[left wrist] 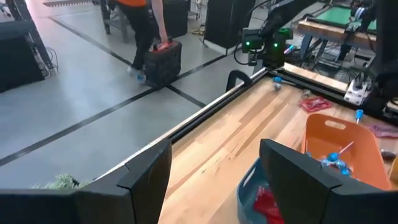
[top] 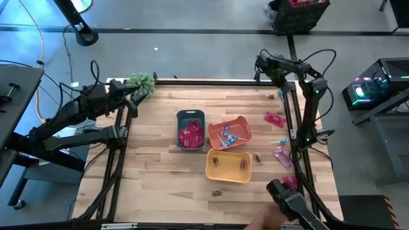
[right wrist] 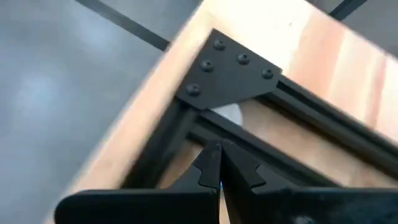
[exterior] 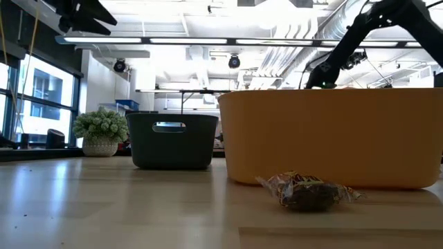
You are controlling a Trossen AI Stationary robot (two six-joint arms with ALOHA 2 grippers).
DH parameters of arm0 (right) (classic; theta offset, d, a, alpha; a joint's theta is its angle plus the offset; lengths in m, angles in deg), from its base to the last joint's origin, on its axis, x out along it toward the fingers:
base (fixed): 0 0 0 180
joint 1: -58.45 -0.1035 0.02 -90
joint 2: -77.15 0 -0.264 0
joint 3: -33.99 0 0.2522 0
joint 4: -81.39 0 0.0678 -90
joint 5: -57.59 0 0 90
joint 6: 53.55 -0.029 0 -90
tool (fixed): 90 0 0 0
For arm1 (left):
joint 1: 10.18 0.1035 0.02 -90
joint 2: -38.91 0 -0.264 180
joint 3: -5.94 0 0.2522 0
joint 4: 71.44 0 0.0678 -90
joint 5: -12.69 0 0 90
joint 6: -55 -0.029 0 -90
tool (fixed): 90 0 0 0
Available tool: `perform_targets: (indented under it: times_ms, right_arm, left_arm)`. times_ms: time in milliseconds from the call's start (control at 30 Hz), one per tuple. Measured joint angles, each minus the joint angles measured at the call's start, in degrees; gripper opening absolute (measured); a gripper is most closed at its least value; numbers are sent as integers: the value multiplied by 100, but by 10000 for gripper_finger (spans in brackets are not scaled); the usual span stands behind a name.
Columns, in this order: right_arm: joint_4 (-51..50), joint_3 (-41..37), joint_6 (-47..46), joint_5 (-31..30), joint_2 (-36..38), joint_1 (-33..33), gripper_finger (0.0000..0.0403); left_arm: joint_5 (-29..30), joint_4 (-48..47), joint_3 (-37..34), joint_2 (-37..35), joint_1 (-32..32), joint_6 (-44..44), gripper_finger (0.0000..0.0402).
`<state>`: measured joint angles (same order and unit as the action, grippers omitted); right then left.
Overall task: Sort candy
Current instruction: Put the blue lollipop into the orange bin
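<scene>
Pink-red packets (top: 190,137) lie in the grey-blue bin (top: 190,118). Blue lollipops (top: 227,135) lie in the orange bin (top: 239,121), and brown pieces (top: 243,165) in the yellow bin (top: 228,174). Loose candy lies on the table's right side: pink packets (top: 275,118) (top: 283,156), a lollipop (top: 278,142) and a brown piece (top: 259,156). Another brown piece (exterior: 308,194) lies in front of the yellow bin. My right gripper (right wrist: 219,155) hovers shut, with nothing in it, over the table's far right corner. My left gripper (left wrist: 214,180) waits open at the far left.
A fuzzy green plant (top: 142,82) stands at the far left corner beside my left gripper. Black frame rails (top: 300,160) run along the table's right side, joined by a bolted corner plate (right wrist: 227,78). A dark jointed piece (top: 291,199) juts in at the near right corner.
</scene>
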<state>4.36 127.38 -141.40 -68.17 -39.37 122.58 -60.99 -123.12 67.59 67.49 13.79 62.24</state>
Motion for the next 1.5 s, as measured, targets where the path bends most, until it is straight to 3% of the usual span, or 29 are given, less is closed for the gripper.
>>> perform_targets:
  times_ms: [433,533,800,1000,1200,1333,1500]
  right_arm:
    - [-1401,582,522,-58,-998,-153,0]
    - [-1379,581,1425,256,-996,-132,0]
    - [-1328,554,2579,710,-996,-144,0]
    - [-1311,515,2964,913,-926,-346,0]
    - [-1195,527,3182,1769,-681,-780,0]
    - [-1179,537,2834,1085,-236,-1070,0]
    - [-1187,536,2101,664,-38,-604,0]
  left_arm:
    - [-76,-958,-1,-2,0,413,239]
    - [-76,-1051,-1,-2,0,463,239]
    - [-235,-1159,-1,-96,0,470,239]
    - [-267,-1256,-3,-310,-2,472,239]
    - [-260,-1224,-3,-510,-2,483,239]
    - [-225,-1043,-3,-560,-2,472,239]
    - [-225,-770,-3,-564,-2,468,239]
